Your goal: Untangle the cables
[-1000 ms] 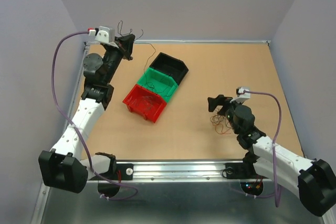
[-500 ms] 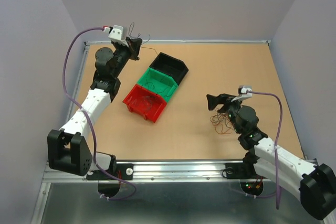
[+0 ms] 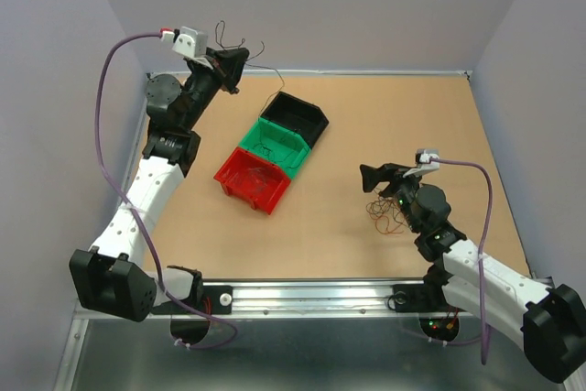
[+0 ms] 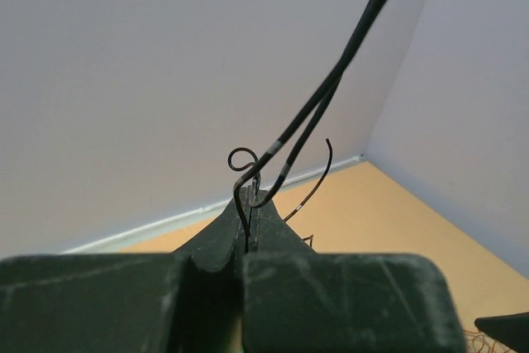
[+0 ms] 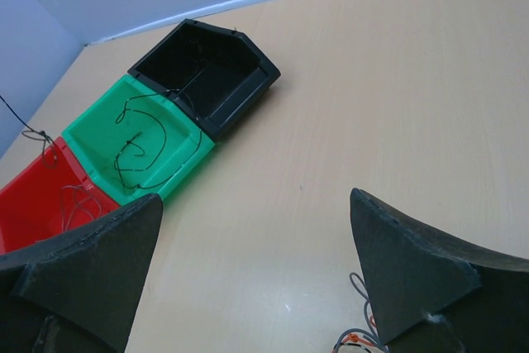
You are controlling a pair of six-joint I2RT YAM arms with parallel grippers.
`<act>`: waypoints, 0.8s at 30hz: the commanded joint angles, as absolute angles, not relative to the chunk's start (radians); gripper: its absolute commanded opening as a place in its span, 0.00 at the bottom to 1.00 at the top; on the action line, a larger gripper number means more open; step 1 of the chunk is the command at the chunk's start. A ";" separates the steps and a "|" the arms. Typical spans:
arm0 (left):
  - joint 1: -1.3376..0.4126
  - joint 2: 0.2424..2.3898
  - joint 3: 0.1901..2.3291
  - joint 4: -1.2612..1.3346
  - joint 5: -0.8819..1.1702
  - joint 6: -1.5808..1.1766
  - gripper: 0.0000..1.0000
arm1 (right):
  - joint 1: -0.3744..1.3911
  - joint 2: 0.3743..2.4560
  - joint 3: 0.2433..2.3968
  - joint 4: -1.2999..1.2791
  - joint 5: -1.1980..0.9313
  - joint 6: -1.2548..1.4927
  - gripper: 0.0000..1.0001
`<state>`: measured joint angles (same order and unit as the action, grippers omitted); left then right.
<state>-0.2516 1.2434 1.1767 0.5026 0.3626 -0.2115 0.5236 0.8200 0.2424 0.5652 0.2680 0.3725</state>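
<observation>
Left hand [image 3: 229,65] raised far-left, fingers pinched; right hand [image 3: 368,178] low, fingers spread wide.

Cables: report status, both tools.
Left tool shut on dark wires, raised high. Right tool open by the clump. Nothing in the way.

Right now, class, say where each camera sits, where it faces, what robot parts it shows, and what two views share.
Top external: above and behind, looking down on the table; both arms show.
Left wrist: on the left pincer, facing the wall; shut on a dark wire.
Right wrist: on the open right pincer, facing the bins.
Shared: top and right wrist both show bins.
</observation>
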 commanded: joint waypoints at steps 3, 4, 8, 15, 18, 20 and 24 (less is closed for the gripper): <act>-0.258 1.264 1.250 0.526 0.356 -0.216 0.04 | 0.518 0.816 0.272 0.630 0.258 0.367 1.00; -0.258 1.272 1.247 0.526 0.344 -0.209 0.04 | 0.518 0.815 0.270 0.630 0.256 0.364 1.00; -0.258 1.319 1.230 0.546 0.298 -0.163 0.00 | 0.518 0.815 0.270 0.632 0.256 0.361 1.00; -0.258 1.416 1.178 0.591 0.215 -0.094 0.00 | 0.518 0.770 0.256 0.632 0.215 0.360 1.00; -0.258 1.422 1.128 0.633 0.161 -0.064 0.00 | 0.518 0.750 0.247 0.630 0.204 0.359 1.00; -0.258 1.420 1.108 0.658 0.120 -0.054 0.00 | 0.518 0.741 0.242 0.630 0.204 0.359 1.00; -0.256 1.420 1.120 0.649 0.049 -0.057 0.00 | 0.519 0.738 0.241 0.630 0.202 0.356 1.00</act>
